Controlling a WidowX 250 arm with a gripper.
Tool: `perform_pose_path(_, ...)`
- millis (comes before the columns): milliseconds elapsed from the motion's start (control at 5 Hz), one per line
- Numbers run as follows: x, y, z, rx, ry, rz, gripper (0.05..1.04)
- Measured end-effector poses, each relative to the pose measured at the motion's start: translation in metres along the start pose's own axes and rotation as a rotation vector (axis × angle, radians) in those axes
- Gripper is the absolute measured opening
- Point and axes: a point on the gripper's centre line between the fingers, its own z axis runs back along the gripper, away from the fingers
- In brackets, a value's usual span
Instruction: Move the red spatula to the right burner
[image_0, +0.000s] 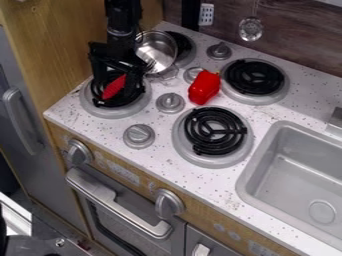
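A: Spatula (113, 87): where?
B: Over the left front burner (89, 103), seen in the camera view. Red blade aslant, its upper end to the right. Handle hard to make out.
A: And relative to the pincer (115, 94)?
B: Between its two fingers, low down near the tips. Black fingers hang to either side of the red.
A: State of the pincer?
B: Spread, a gap between the fingers. Whether either one touches the blade, cannot tell.
A: Containers?
B: Two. First, a metal pot (156, 49), just right of the pincer, by the left rear burner (189, 54). Tilted, mouth toward the camera. Bright streaks at its lower rim; object or glare, cannot tell.
A: Second?
B: Grey sink (268, 150), set in the desk (230, 192) at the right edge of the view. Round drain (322, 212) in its floor.
A: Farther out?
B: Red pepper (204, 88) on the desk, near the right rear burner (254, 77). Right front burner (214, 131) nearer the camera, black coil on a grey pan. Slotted spoon (251, 29) hanging upright against the dark back wall (297, 35).
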Motion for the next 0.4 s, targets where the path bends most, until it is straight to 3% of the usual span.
perform_pose_path(200,-0.0087,-0.0059,-0.0194,-0.015,0.054,-0.005,0.997)
perform_pose_path(400,0.0003,-0.0064,-0.0251,-0.032,0.058,0.007,0.997)
